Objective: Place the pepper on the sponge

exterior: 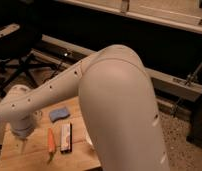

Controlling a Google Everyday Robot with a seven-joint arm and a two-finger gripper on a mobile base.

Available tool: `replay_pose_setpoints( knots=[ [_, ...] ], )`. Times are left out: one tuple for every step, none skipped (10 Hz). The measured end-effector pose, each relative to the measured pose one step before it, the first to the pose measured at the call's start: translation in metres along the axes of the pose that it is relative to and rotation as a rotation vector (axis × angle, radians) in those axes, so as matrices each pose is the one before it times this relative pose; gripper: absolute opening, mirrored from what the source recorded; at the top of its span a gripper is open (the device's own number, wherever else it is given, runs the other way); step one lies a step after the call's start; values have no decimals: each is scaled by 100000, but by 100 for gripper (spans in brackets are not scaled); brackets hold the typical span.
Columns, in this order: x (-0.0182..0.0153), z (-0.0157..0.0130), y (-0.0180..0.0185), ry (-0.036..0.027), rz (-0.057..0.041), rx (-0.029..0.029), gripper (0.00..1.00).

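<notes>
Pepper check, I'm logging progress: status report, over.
Gripper low over table, left of pepper. Pepper flat on table, off sponge. Bar beside pepper.

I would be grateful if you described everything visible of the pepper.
The pepper is slim, orange and smooth-looking, tapering to a darker near tip. It lies flat on the wooden table, lengthwise beside the white-and-dark bar, nearer than the blue sponge and apart from it. The end effector hangs to its left, not holding it.
</notes>
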Motion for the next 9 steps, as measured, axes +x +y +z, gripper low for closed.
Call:
replay_pose_setpoints(
  knots=[
    [563,664,-35,702,3043,-151,80],
    [448,596,17,599,2209,-249,80],
    [415,607,-12,574,1885,-145,80],
    [452,533,-194,909,1625,173,80],
    [369,332,-286,1097,1292,416,80],
    [483,301,-434,2099,1300,858,80],
    [421,266,-298,2295,954,707,80],
    [348,394,-101,2014,928,246,80],
    [219,504,-11,1472,806,0,80]
  ],
)
